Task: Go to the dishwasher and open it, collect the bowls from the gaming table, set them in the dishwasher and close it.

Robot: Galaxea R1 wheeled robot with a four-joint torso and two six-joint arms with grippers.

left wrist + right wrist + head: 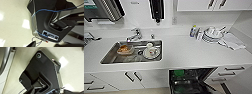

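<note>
Dishwasher (191,81) open, green bowl (178,72) (round, translucent) on dark rack.

- The open dishwasher (191,81) runs off the head view's bottom edge, so its racks are just a dark blur.
- A green blob (179,72) sits at the cavity's top; too smeared to tell if that's a bowl.
- The stack of white dishes (212,35) on the counter is too blurry to count.
- In both wrist views, the fingers can't be made out.
</note>
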